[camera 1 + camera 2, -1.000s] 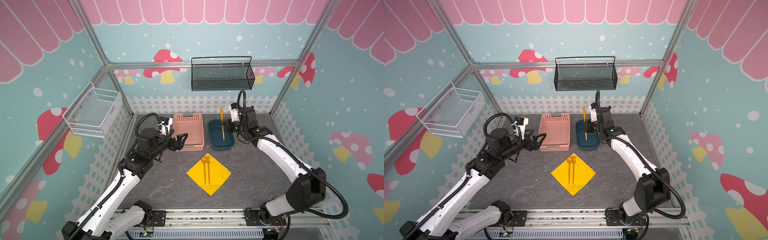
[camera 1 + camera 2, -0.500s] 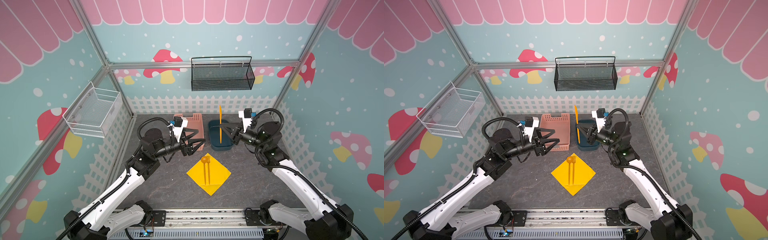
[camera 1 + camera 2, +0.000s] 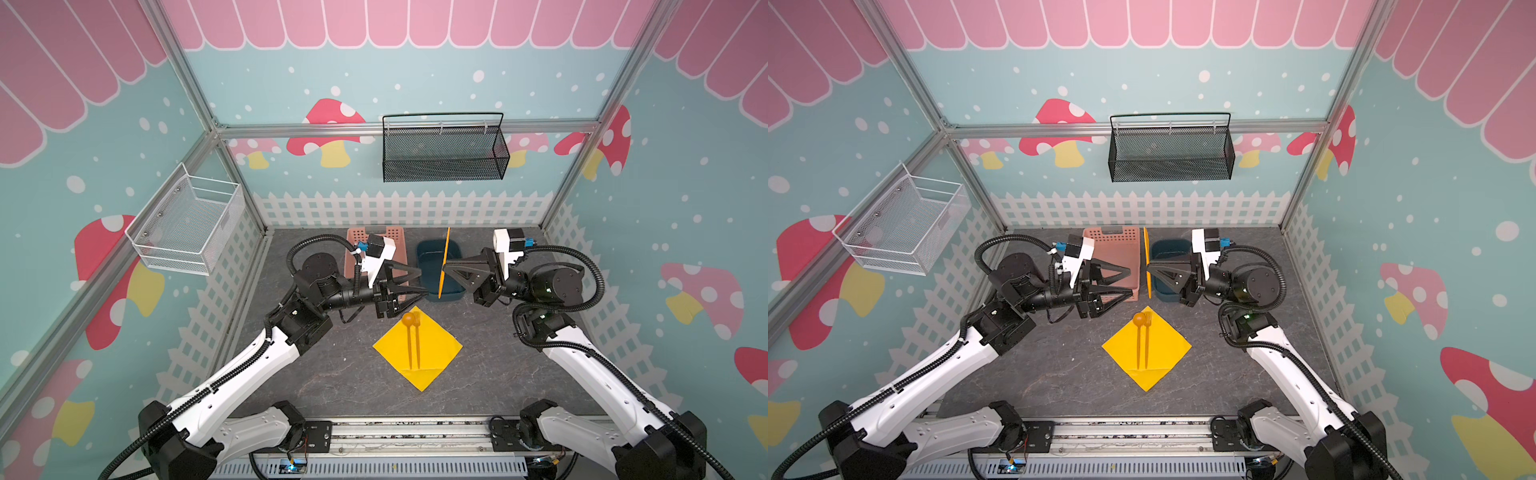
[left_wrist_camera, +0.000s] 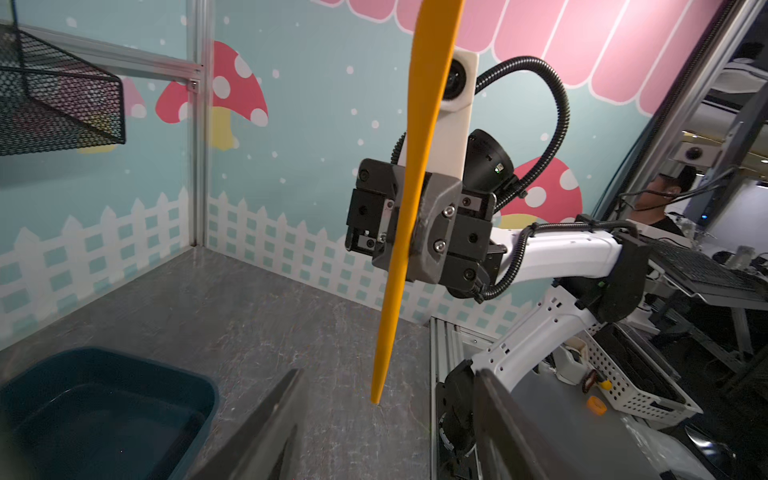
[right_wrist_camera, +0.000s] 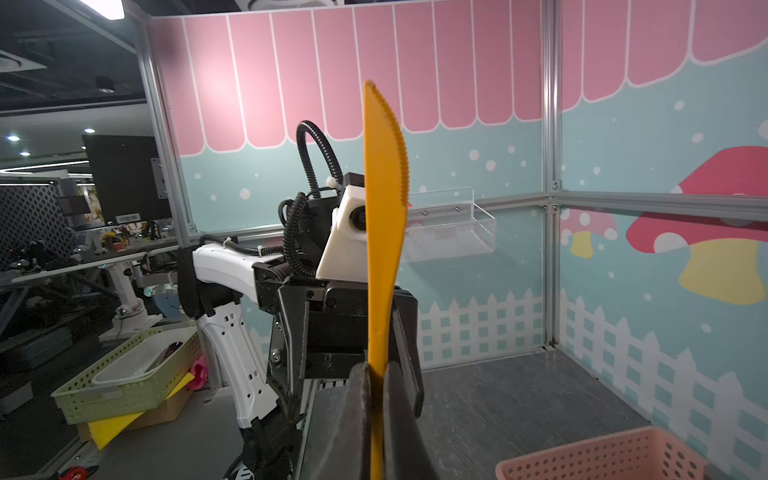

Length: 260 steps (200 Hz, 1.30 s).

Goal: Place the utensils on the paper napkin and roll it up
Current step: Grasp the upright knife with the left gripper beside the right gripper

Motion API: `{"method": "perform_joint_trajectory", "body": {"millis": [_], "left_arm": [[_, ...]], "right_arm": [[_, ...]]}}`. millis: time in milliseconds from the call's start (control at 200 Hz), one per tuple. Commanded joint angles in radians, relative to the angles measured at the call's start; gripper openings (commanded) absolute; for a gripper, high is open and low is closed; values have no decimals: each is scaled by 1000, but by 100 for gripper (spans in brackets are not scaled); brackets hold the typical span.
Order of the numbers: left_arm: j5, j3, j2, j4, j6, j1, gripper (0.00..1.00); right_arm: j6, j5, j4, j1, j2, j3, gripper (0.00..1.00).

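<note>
The yellow paper napkin (image 3: 436, 353) (image 3: 1167, 353) lies as a diamond on the grey table, with an orange spoon (image 3: 408, 319) (image 3: 1139, 319) and fork (image 3: 417, 332) (image 3: 1147, 332) side by side on it. My right gripper (image 3: 444, 270) (image 3: 1148, 268) (image 5: 376, 368) is shut on the lower handle of an orange knife (image 3: 445, 253) (image 3: 1145, 249) (image 4: 411, 199) (image 5: 384, 232), held upright above the table behind the napkin. Facing it, my left gripper (image 3: 423, 284) (image 3: 1134, 281) (image 4: 390, 374) is open, its fingertips just short of the knife's lower end and not touching it.
A pink basket (image 3: 397, 237) (image 3: 1113, 249) (image 5: 602, 457) and a dark blue tub (image 3: 432, 253) (image 3: 1167, 249) (image 4: 104, 407) stand at the back of the table. A black mesh basket (image 3: 442, 149) hangs on the back wall, a white wire basket (image 3: 187, 224) on the left wall.
The right arm has swung round and now points leftward, holding the knife upright at mid-table. The left gripper has moved right toward the knife, its jaws narrowing somewhat.
</note>
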Motion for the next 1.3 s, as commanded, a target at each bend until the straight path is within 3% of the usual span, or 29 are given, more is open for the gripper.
{"method": "perform_joint_trajectory", "body": {"millis": [0,215,625,1296], "left_arm": [[60,51,29,37,-10,-16,63],[35,84,43,5,54,-54,59],[36,124,79,-39,140,-95,37],[19,99,74,8,152,-105,13]], "right_arm": [[94,-57,146,12,7,-9,0],[112,-57,143,23,13,-9,0],[124,-68,108,36,12,-4,0],[108,-67,65,38,9,-3,0]]}}
